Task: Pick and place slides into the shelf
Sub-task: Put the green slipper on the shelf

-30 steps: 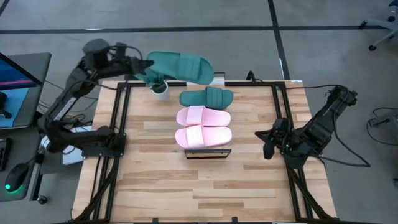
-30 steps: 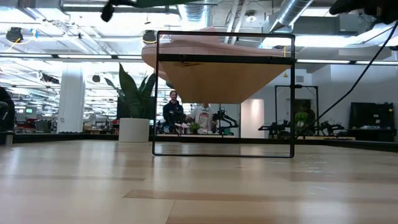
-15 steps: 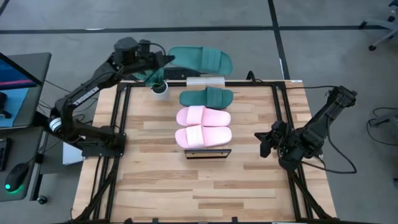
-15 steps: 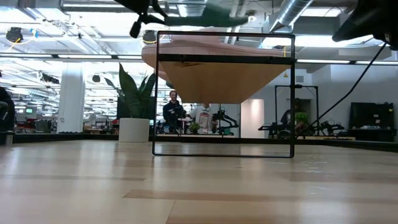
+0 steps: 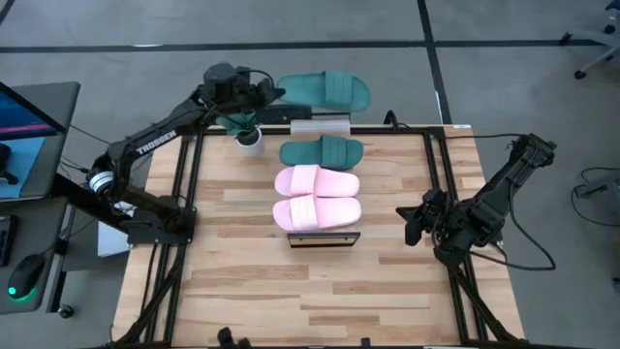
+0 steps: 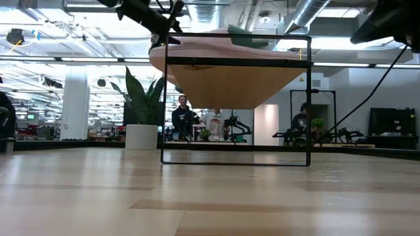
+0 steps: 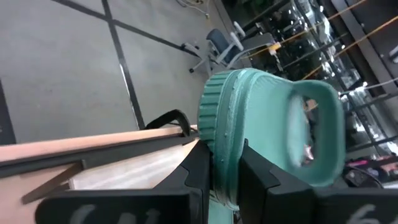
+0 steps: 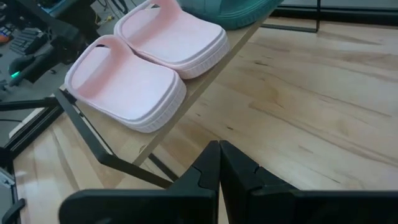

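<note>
Shelf stands at the centre of the high view's worktop, long axis running up and down the frame. Three slides already lie across it, side by side: two pink slides toward the lower end, touching one another, and one green slide just above them.

The second green slide hangs in the air at the upper centre of that frame, beyond the worktop's far edge. The left pincer grips it by one end, fingers clenched on the sole's edge, as the left wrist view shows with the slide pinched between the dark fingers. The slide extends rightward from the pincer, its long axis level across the frame, parallel to the three slides on the shelf.

What the next move turns on: the free stretch of plank lies straight down-frame from the held slide, between it and the placed green one. The slide's axis already matches its neighbours, so I judge that little turning is needed, mainly a carry toward the shelf's upper end and a descent. The left arm is clearly the nearer one.

The right pincer waits at the right of the worktop, well apart from the shelf, fingers pressed together with nothing between them, as the right wrist view shows.
</note>
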